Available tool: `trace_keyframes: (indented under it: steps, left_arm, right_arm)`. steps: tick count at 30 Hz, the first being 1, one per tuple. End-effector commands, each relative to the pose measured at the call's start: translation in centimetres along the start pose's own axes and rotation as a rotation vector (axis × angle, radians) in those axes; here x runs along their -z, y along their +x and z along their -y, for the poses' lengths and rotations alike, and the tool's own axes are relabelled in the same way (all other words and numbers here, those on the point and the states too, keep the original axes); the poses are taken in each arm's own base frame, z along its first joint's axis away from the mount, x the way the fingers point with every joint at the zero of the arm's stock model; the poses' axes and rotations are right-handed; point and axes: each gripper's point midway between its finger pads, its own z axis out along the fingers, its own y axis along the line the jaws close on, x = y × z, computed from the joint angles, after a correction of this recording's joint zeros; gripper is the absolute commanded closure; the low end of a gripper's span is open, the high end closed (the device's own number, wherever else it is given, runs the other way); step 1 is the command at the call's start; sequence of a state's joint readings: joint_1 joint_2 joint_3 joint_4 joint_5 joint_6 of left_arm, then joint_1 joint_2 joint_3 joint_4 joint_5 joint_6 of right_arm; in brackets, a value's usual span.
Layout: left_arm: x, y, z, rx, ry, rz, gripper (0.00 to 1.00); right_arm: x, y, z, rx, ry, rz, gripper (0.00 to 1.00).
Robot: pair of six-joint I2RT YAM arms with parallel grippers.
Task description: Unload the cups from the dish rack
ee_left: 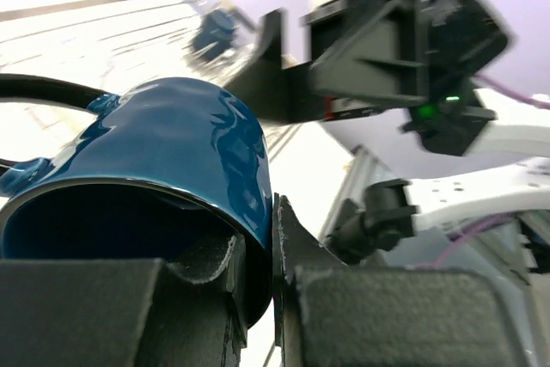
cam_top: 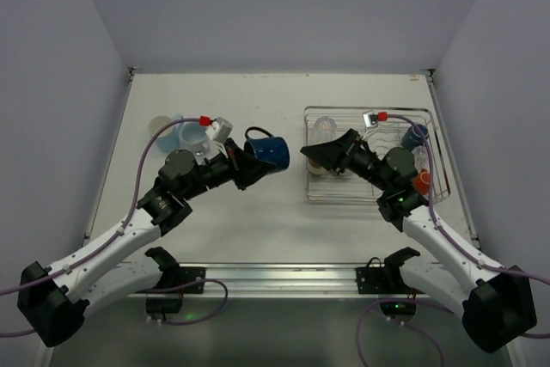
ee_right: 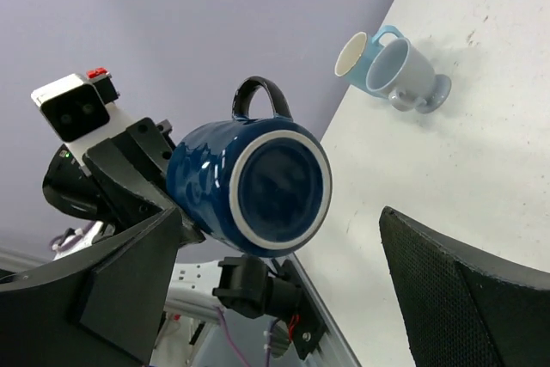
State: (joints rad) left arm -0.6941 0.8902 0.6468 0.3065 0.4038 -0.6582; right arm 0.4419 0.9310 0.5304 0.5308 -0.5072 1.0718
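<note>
The navy mug (cam_top: pixel 268 150) is clenched by its rim in the left end effector (cam_top: pixel 244 166), raised off the table (cam_top: pixel 258 217). Facing it, the right end effector (cam_top: pixel 316 153) is seen released and empty, with the dish rack (cam_top: pixel 344 110) beneath it.

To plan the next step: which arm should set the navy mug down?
Left. The left gripper holds the navy mug, near the light blue cups; the right gripper is open, empty.
</note>
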Motion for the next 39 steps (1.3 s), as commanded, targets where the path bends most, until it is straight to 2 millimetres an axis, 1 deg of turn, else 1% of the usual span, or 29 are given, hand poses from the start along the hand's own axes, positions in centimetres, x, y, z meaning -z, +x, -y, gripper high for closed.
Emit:
trace_keyframes:
  steps: [1, 2, 3, 4, 5, 6, 7, 8, 9, 10, 11, 12, 13, 14, 15, 16, 17, 19, 20, 22, 23, 28, 30, 31, 32, 33, 36, 38, 39]
  left_arm:
    - [0.0, -3.3, -1.5, -0.132, -0.128, 0.080, 1.00]
    - [-0.3, -3.8, -3.8, -0.135, -0.272, 0.039, 1.00]
    - [-0.4, -4.0, -5.3, -0.152, -0.358, 0.012, 1.00]
    - [-0.3, -3.8, -7.1, -0.187, -0.454, -0.039, 1.00]
    - [-0.2, -4.0, -10.0, -0.202, -0.616, -0.094, 1.00]
    - [-0.3, -4.1, -11.2, -0.228, -0.680, -0.126, 1.00]
    - [0.4, -3.2, -13.1, -0.254, -0.769, -0.211, 1.00]
    - [-0.6, -3.6, -15.1, -0.274, -0.856, -0.245, 1.00]
    - [-0.8, -3.4, -16.1, -0.286, -0.892, -0.281, 1.00]
    - [-1.0, -3.1, -17.2, -0.296, -0.924, -0.318, 1.00]
    - [-2.0, -2.5, -18.5, -0.297, -0.944, -0.362, 1.00]
    - [-2.3, -2.2, -19.3, -0.300, -0.949, -0.383, 1.00]
    - [-2.4, -2.4, -20.3, -0.293, -0.963, -0.390, 1.00]
    - [-3.1, -1.6, -21.5, -0.283, -0.961, -0.420, 1.00]
    - [-3.1, -1.6, -22.3, -0.278, -0.969, -0.427, 1.00]
    - [-2.9, -1.9, -23.6, -0.266, -0.988, -0.428, 1.00]
    - [-3.2, -1.5, -24.8, -0.250, -0.990, -0.446, 1.00]
    - [-2.6, -1.4, -26.7, -0.227, -1.018, -0.469, 1.00]
    - [-2.8, -0.8, -27.8, -0.218, -1.028, -0.492, 1.00]
    - [-2.3, -0.4, -29.0, -0.205, -1.054, -0.522, 1.00]
    - [-2.5, -0.1, -29.7, -0.204, -1.062, -0.536, 1.00]
    - [-1.8, 1.3, -31.6, -0.202, -1.100, -0.590, 1.00]
    - [-1.6, 2.1, -32.6, -0.191, -1.109, -0.612, 0.97]
    - [-1.5, 2.1, -32.9, -0.179, -1.109, -0.614, 0.95]
    - [-1.6, 2.9, -33.2, -0.162, -1.096, -0.636, 0.94]
    - [-1.5, 3.1, -33.4, -0.155, -1.095, -0.643, 0.92]
    - [-1.3, 3.3, -33.9, -0.150, -1.106, -0.654, 0.88]
    - [-1.1, 3.1, -34.1, -0.154, -1.123, -0.662, 0.83]
    - [-1.1, 3.2, -34.2, -0.157, -1.124, -0.669, 0.79]
  right_arm:
    - [0.1, -1.4, -0.8, 0.057, -0.023, 0.049, 0.01]
    - [0.3, -1.5, -0.6, 0.074, -0.014, 0.054, 0.01]
    - [0.4, -1.8, -0.7, 0.094, -0.003, 0.064, 0.01]
    - [0.6, -1.8, 0.5, 0.094, 0.071, 0.065, 0.01]
    - [0.8, -2.0, 1.2, 0.153, 0.112, 0.063, 0.01]
    - [0.8, -2.5, 0.9, 0.178, 0.132, 0.067, 0.01]
    - [1.3, -2.3, 2.1, 0.179, 0.202, 0.058, 0.01]
    - [1.6, -2.4, 2.6, 0.216, 0.227, 0.056, 0.01]
    - [1.8, -2.5, 2.6, 0.231, 0.241, 0.057, 0.01]
    - [2.2, -2.2, 3.2, 0.235, 0.271, 0.045, 0.01]
    - [2.7, -2.5, 3.1, 0.266, 0.284, 0.061, 0.01]
    - [3.1, -2.5, 3.3, 0.282, 0.298, 0.066, 0.01]
    - [3.7, -2.1, 3.9, 0.296, 0.330, 0.047, 0.01]
    - [4.2, -2.5, 3.6, 0.317, 0.336, 0.075, 0.01]
    - [4.7, -2.2, 4.0, 0.322, 0.356, 0.066, 0.01]
    - [5.2, -1.9, 4.4, 0.332, 0.375, 0.057, 0.01]
    - [5.5, -1.9, 4.6, 0.339, 0.385, 0.061, 0.01]
    - [6.2, -1.6, 4.7, 0.349, 0.394, 0.071, 0.01]
    - [6.4, -1.5, 4.9, 0.351, 0.399, 0.070, 0.01]
    - [6.6, -1.3, 5.1, 0.353, 0.403, 0.070, 0.01]
    - [6.7, -1.1, 5.2, 0.353, 0.404, 0.064, 0.01]
    - [6.6, -1.0, 5.7, 0.356, 0.412, 0.054, 0.01]
    - [6.5, -1.1, 5.7, 0.361, 0.413, 0.054, 0.01]
    - [6.4, -1.1, 5.9, 0.365, 0.420, 0.049, 0.01]
    - [6.4, -1.1, 6.1, 0.369, 0.429, 0.044, 0.01]
    - [6.4, -1.3, 5.9, 0.373, 0.434, 0.048, 0.01]
    - [6.6, -1.6, 6.3, 0.382, 0.464, 0.051, 0.01]
    - [6.9, -1.9, 7.0, 0.385, 0.499, 0.065, 0.01]
    - [7.0, -2.0, 7.3, 0.388, 0.515, 0.067, 0.01]
